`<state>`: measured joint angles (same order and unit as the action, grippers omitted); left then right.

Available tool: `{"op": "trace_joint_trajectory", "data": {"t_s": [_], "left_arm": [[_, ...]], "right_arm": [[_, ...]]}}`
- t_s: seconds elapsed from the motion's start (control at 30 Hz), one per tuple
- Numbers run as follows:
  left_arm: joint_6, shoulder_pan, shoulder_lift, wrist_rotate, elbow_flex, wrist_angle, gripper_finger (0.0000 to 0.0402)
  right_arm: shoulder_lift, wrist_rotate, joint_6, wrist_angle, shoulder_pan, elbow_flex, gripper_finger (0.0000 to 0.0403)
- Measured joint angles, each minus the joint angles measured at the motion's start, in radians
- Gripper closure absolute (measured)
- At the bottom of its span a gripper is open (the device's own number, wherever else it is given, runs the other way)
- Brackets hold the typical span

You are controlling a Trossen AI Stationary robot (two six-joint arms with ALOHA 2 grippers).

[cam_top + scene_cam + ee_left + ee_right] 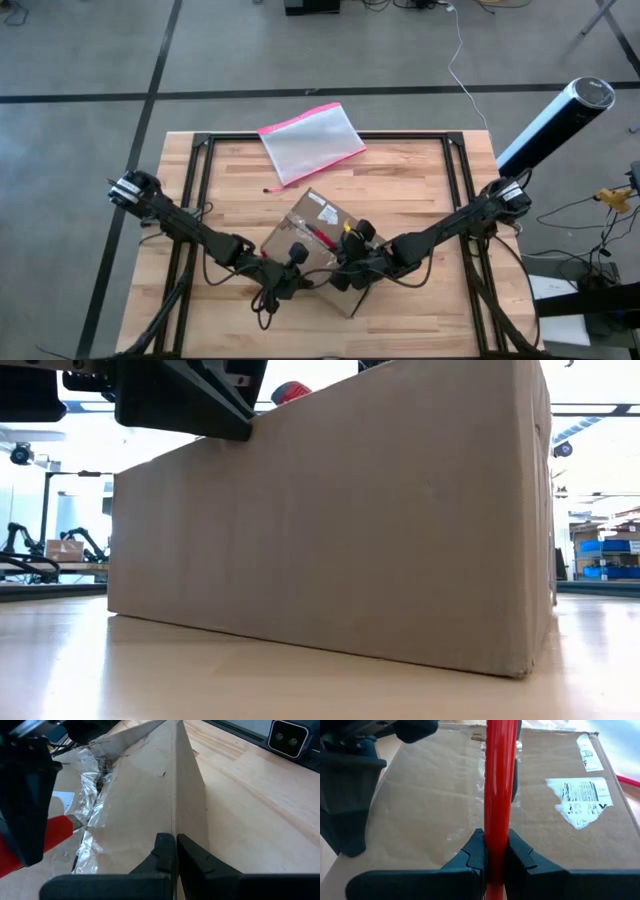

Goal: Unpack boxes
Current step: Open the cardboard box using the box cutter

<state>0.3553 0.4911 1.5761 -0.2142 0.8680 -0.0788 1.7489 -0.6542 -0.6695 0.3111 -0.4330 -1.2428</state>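
Box: brown cardboard box point(318, 248), near the bench point(420, 180) front edge
Right end effector point(496, 851): pinching a red tool point(497, 780) over the box
Left end effector point(175, 851): pressed together on a box flap edge

arms: 2x dark, jointed | cables: black, looped | arm bases: white-marked | hands: black 2-finger

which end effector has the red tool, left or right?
The right end effector: its fingers are clamped on the red tool, held over the taped seam of the cardboard box. The left end effector is instead shut on a box edge.
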Motion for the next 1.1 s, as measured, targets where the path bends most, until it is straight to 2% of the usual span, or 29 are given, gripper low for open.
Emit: {"op": "trace_joint_trajectory", "data": {"t_s": [1.1], "left_arm": [[-0.005,-0.002,0.000,-0.014,0.000,-0.002,0.0401]], "right_arm": [[0.000,-0.023,-0.011,0.082,-0.010,-0.034,0.0384]]}}
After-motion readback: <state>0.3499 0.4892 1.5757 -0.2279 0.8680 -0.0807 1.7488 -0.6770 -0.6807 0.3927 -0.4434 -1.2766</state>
